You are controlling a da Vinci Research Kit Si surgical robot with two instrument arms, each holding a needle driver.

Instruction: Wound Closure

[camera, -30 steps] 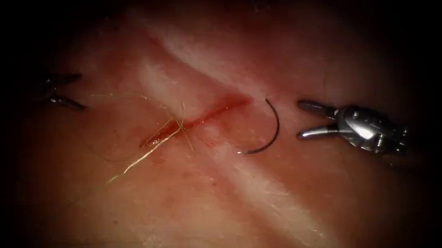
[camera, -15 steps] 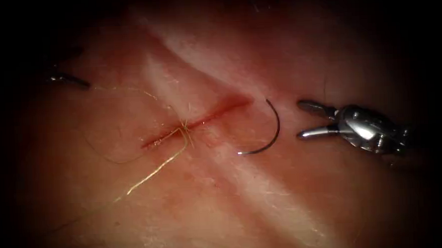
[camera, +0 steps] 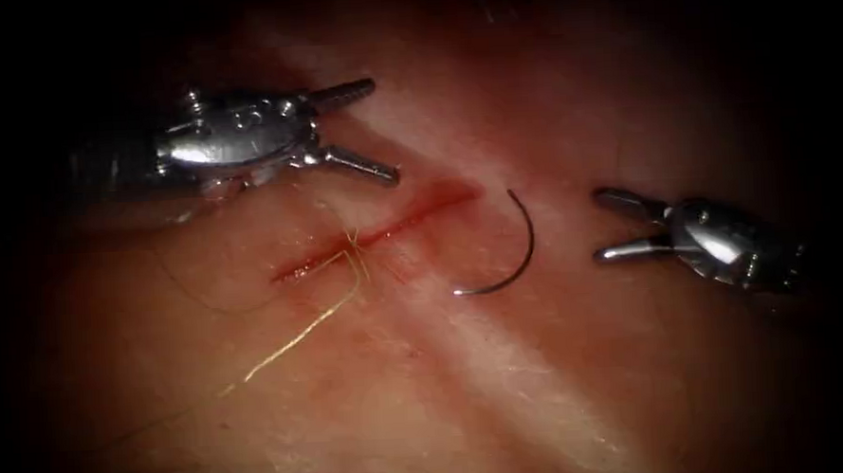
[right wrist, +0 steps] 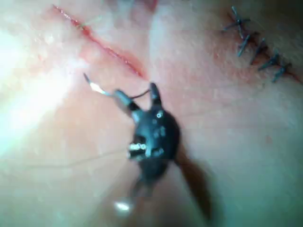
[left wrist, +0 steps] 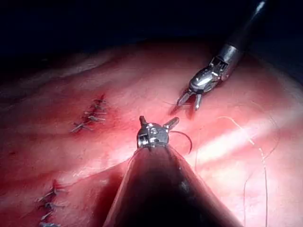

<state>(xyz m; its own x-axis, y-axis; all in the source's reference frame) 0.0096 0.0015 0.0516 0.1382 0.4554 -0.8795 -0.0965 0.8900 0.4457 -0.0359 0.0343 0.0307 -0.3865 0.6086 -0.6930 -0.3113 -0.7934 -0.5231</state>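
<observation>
Little of the room can be made out from here. Around the lit patch everything falls off into darkness: the endoscope view fades to a black surround [camera: 32,453] on every side, with the light strongest over the middle. Seen from the left wrist, a deep blue-black dark backdrop [left wrist: 94,23] lies beyond the far edge of what is lit. No wall, floor, furniture or window can be told apart in that dark.

Finished row of dark stitches [left wrist: 90,115], second stitched row [left wrist: 49,207] near it, well apart
</observation>
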